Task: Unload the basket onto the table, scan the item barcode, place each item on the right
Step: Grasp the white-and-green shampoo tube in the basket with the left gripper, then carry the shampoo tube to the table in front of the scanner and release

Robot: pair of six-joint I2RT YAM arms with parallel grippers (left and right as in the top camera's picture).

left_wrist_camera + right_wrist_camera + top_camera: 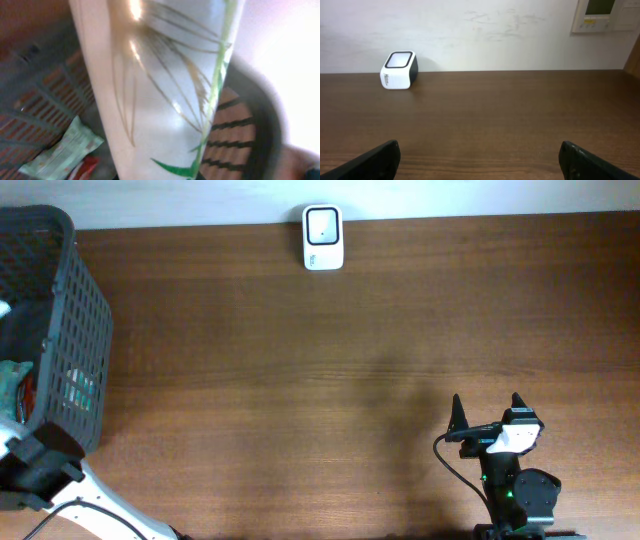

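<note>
The item cannot be picked out in the overhead view; it is held up above the dark mesh basket (pixel 70 330) at the table's (pixel 300 380) left edge, where the left arm (pixel 45 460) reaches in from the near corner, wrist bent toward the basket and fingers hidden. The scanner (pixel 322 237) stands at the far edge, well apart from the basket. The right gripper (pixel 487 412) sits near the front right, jaws apart, holding nothing. In the left wrist view the item (pixel 165 90) fills the frame: a tall white pack with a glossy skin and printed green stems, tilted, above a green-and-white packet (pixel 60 150) on the basket floor. The left gripper's fingers do not show here; the jaws are closed, and by this closeness judged clamped on the item. The finish suggests a light, slippery body that may yield under pressure; a hold across the mid-body is advised, leaving the barcode uncovered. No barcode is visible. The right wrist view shows the right arm level and low, with fingertips (pixel 375 160) spread wide and facing the scanner across bare wood.
</note>
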